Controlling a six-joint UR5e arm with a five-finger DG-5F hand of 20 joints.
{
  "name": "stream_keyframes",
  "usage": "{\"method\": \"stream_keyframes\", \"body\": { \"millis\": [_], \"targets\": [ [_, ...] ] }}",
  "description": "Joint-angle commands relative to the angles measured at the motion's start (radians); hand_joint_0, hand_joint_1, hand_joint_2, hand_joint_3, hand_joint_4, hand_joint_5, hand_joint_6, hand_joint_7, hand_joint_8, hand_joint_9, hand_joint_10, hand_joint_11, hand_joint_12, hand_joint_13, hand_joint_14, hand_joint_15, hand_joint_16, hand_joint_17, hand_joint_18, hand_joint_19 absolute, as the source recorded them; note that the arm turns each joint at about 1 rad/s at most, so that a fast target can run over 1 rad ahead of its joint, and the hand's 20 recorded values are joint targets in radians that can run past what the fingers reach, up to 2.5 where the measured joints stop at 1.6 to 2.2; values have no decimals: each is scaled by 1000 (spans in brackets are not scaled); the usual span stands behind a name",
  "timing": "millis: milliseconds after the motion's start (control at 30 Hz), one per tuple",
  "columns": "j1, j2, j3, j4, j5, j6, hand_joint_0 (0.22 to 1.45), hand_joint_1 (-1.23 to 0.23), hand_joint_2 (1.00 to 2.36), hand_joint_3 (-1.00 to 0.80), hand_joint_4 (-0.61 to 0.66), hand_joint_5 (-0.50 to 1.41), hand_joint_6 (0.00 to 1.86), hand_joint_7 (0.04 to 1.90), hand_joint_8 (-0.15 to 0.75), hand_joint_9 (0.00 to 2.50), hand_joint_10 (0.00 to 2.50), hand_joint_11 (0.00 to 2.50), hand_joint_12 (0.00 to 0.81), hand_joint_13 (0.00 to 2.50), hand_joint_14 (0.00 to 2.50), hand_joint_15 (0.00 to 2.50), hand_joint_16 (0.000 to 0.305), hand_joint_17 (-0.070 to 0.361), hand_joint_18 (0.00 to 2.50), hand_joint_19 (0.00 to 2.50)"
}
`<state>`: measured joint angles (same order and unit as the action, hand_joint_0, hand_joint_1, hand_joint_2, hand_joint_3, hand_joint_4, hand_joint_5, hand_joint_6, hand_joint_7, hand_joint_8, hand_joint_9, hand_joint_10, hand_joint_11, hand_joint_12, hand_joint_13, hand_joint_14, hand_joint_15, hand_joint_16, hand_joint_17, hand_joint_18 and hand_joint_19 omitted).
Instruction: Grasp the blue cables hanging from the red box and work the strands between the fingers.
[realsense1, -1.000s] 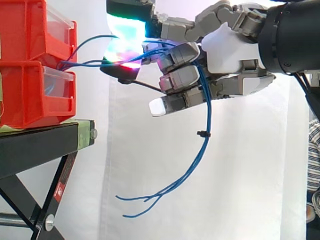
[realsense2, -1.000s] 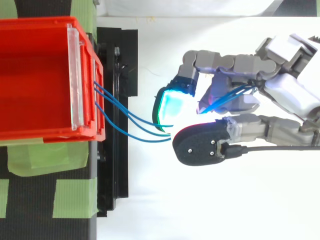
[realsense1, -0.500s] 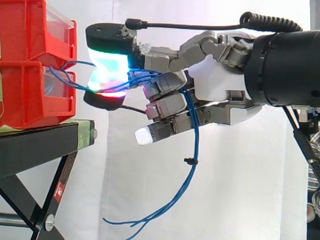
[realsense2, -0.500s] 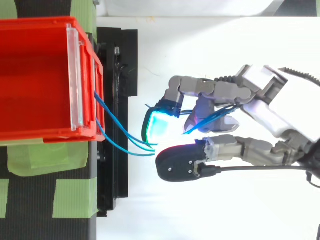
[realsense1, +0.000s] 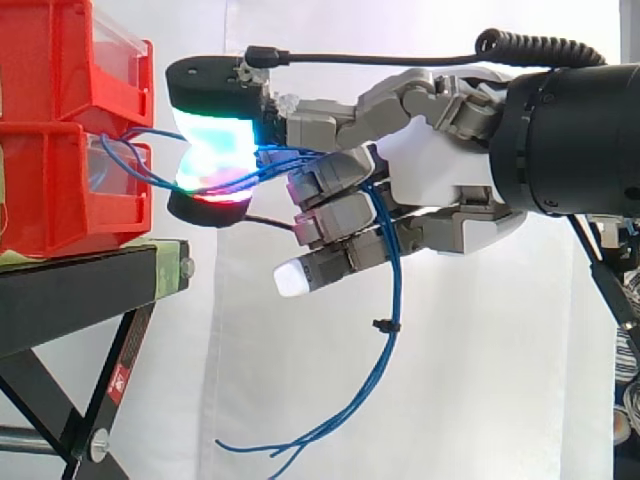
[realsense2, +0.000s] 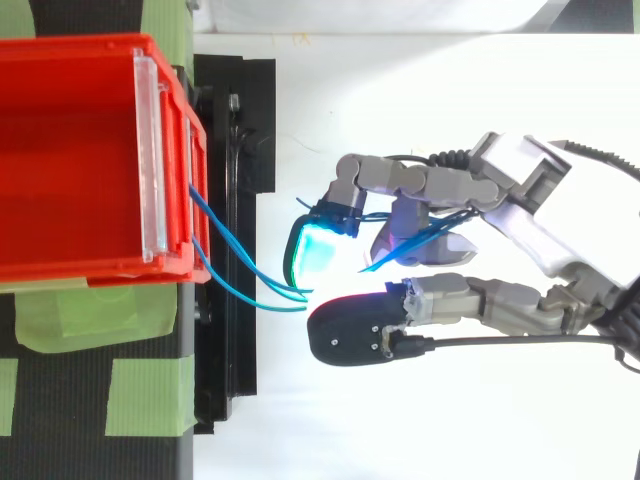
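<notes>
Blue cables (realsense1: 383, 340) are leaving the red box (realsense2: 70, 150) front and running right into the hand (realsense1: 440, 175). It is reaching level toward the box, pinching them between 2 glowing pads (realsense1: 213, 150), with its other fingers curling. The loose ends are dangling right of the box.

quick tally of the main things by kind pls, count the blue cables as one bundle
red plastic bins, stacked: 2
black metal stand: 1
bundle of thin blue cables: 1
robot hand with glowing pads: 1
total: 5
</notes>
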<state>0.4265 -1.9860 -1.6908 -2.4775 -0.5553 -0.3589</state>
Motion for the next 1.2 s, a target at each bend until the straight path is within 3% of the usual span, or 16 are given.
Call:
{"method": "stream_keyframes", "body": {
  "millis": [0, 367, 1167],
  "targets": [
    [0, 1, 0, -12, 0, 0, 861, -726, 1016, -575, 156, 566, 164, 1567, 435, 637, 2500, 2500, 477, 428, 2500, 1861, 56, 125, 876, 836],
    [2, 1, 0, -72, -6, 1, 863, -722, 1015, -579, 134, 534, 216, 1553, 439, 640, 2500, 2500, 483, 432, 2500, 1890, 56, 126, 875, 850],
    [2, 1, 0, -75, -6, 0, 865, -711, 1015, -586, 106, 490, 325, 1513, 442, 635, 2500, 2500, 481, 435, 2500, 1849, 56, 126, 876, 835]
  ]
}}
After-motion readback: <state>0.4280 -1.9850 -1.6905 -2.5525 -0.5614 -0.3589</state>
